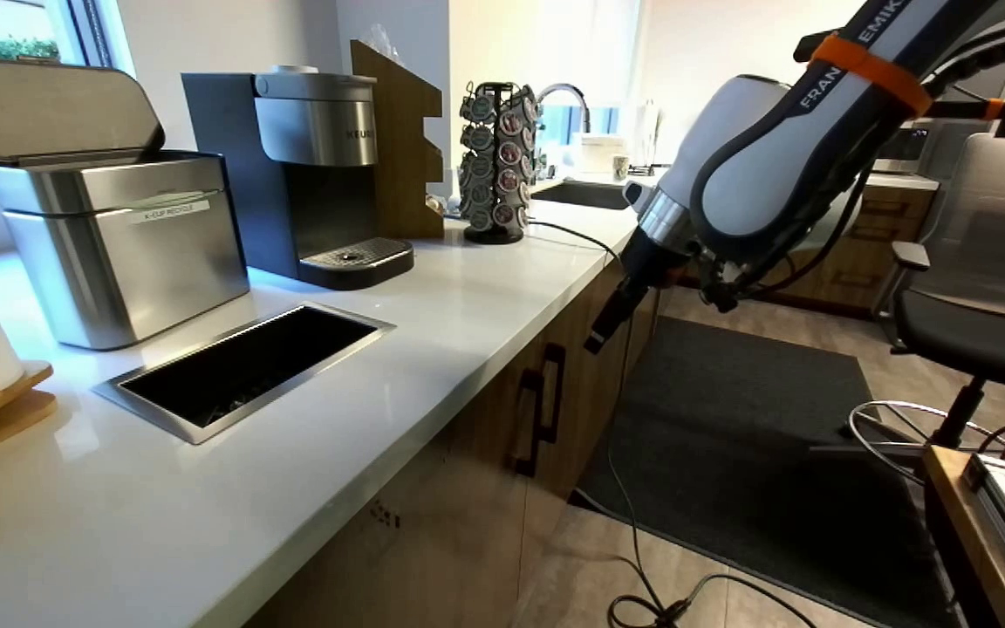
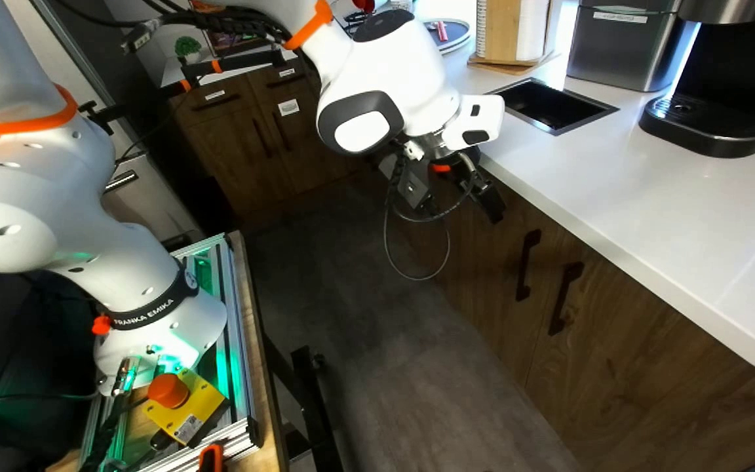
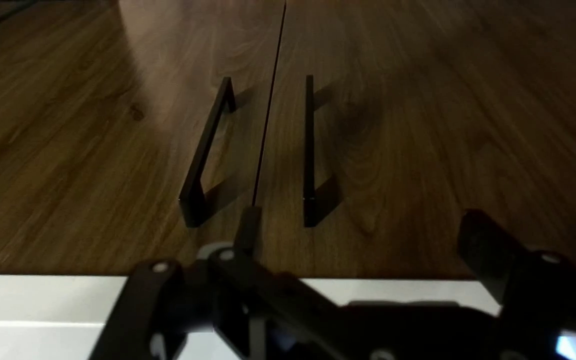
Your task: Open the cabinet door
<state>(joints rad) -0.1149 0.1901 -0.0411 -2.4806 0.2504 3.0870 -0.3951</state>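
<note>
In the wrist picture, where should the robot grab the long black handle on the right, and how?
Best at the middle of the long black bar handle, I'd say, coming from the front. It stands off the flat brown wooden cabinet door, leaving room behind, and runs up and down, so the open black hand should close from its two sides.

Site: kitchen, office-like. Standing here I note coffee machine (image 1: pixel 317 126), pod carousel (image 1: pixel 496 161), sink (image 1: pixel 585 195), arched tap (image 1: pixel 567 87), K-cup recycling bin (image 1: pixel 158 253), desk chair (image 1: pixel 987 240).
</note>
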